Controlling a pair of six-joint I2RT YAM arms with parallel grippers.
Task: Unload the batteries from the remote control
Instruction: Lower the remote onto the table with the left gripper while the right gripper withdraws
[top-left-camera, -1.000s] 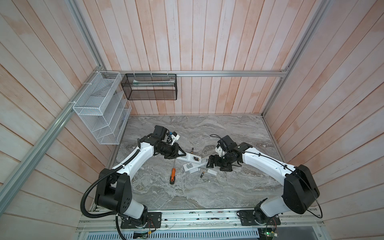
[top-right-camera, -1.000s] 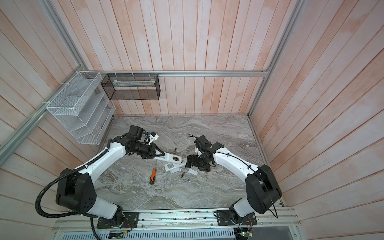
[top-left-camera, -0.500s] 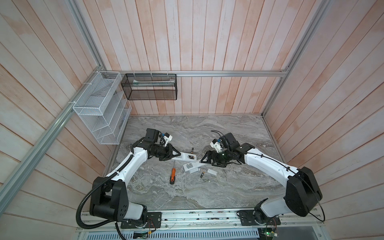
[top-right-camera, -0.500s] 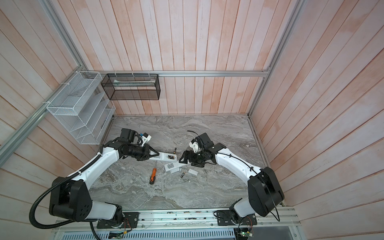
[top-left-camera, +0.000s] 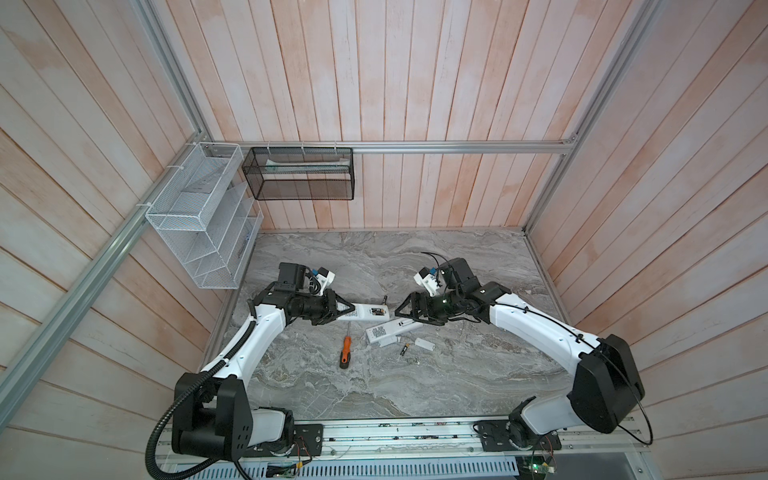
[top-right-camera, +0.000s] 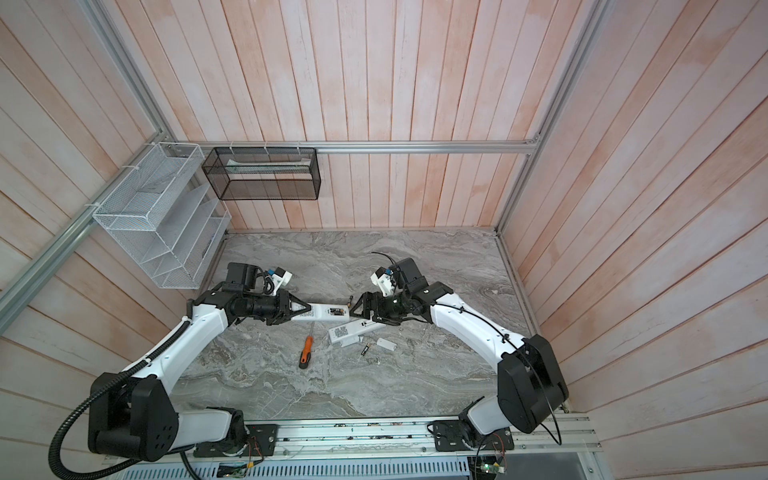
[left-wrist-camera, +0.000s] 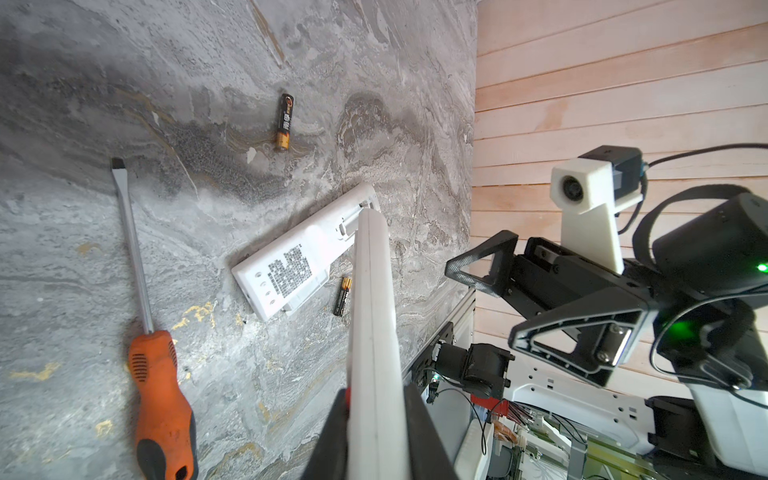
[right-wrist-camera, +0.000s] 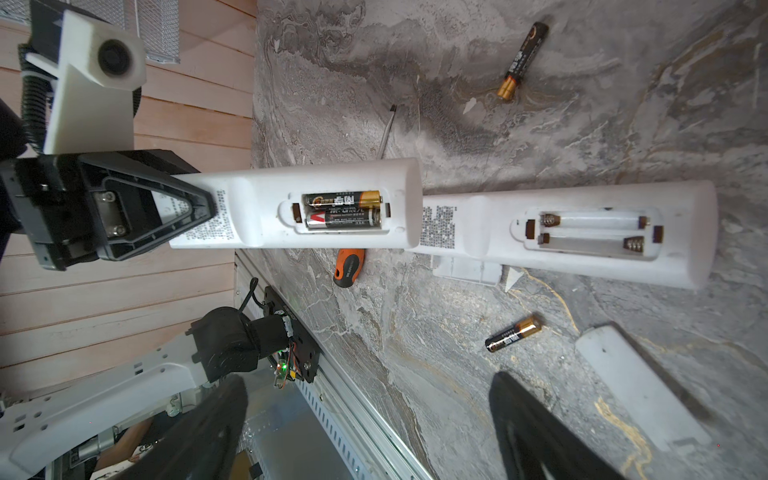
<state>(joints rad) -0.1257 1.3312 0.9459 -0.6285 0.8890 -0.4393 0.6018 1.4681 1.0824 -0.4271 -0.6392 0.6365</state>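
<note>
L tool (top-left-camera: 351, 310) clamped on remote (top-left-camera: 370, 312), 2 batteries (right-wrist-camera: 343, 210) inside; R tool (top-left-camera: 401, 310) jaws apart, just beside.

White remote (right-wrist-camera: 257, 195); black, gold-ended batteries (right-wrist-camera: 340, 200); orange-black screwdriver (left-wrist-camera: 160, 399) handle; grey marbled table (top-left-camera: 415, 382); pale pink plank walls (top-left-camera: 415, 83).

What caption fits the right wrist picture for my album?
The left gripper holds a remote with two batteries inside; an empty remote and two loose batteries lie on the table.

Orange-handled screwdriver (top-left-camera: 344, 353) on marble tabletop (top-left-camera: 374, 388); wall-hung white wire rack (top-left-camera: 195, 216), black mesh basket (top-left-camera: 299, 185).
</note>
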